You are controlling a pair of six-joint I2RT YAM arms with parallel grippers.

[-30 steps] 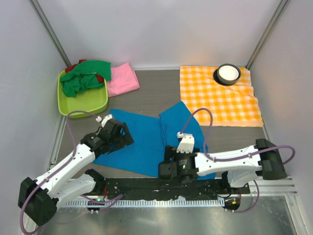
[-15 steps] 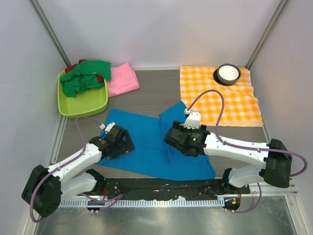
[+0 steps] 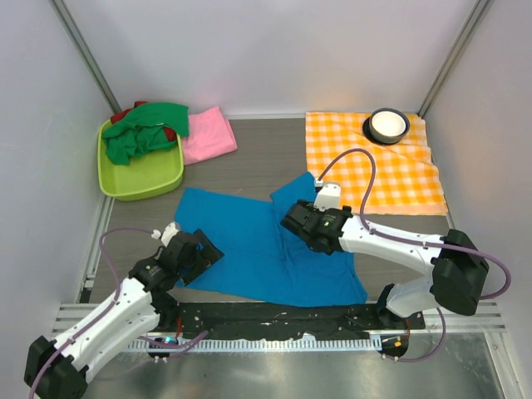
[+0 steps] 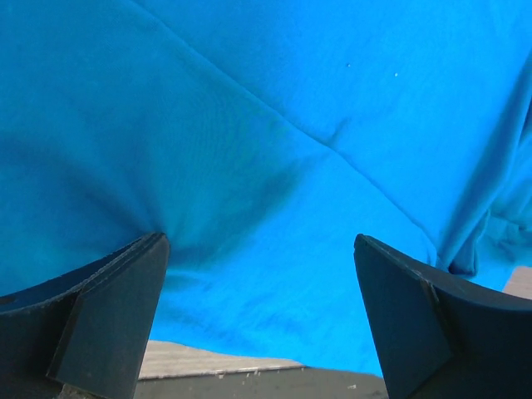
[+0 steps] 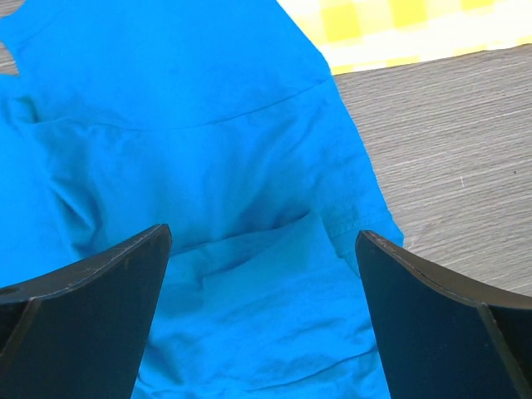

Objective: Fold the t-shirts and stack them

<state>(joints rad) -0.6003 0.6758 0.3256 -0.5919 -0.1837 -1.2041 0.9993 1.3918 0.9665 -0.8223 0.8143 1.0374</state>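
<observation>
Four t-shirts are showing on the table. At the far left, a green tee is slumping in a heap over a red tee inside a lime-green tub. A pink tee is lying flat, seemingly folded, just beside the tub's right wall.

Nearer the arms, the bright blue tee is lying spread but rumpled across the middle of the table, with its right part creasing over itself. The left gripper is hovering low over the blue tee's near-left edge, its jaws standing wide apart and holding nothing. The right gripper is hanging over the crumpled right half, its jaws likewise wide apart and empty.

Farther right, an orange-and-white checked cloth is lying flat, right up against the blue tee. A dark-rimmed bowl is sitting on its far edge.

The blue cloth is looking thin, light and limp, so it is likely going to sag and drag rather than hold its shape. Pinching a hem or corner with each gripper is looking safer than grabbing the middle.
</observation>
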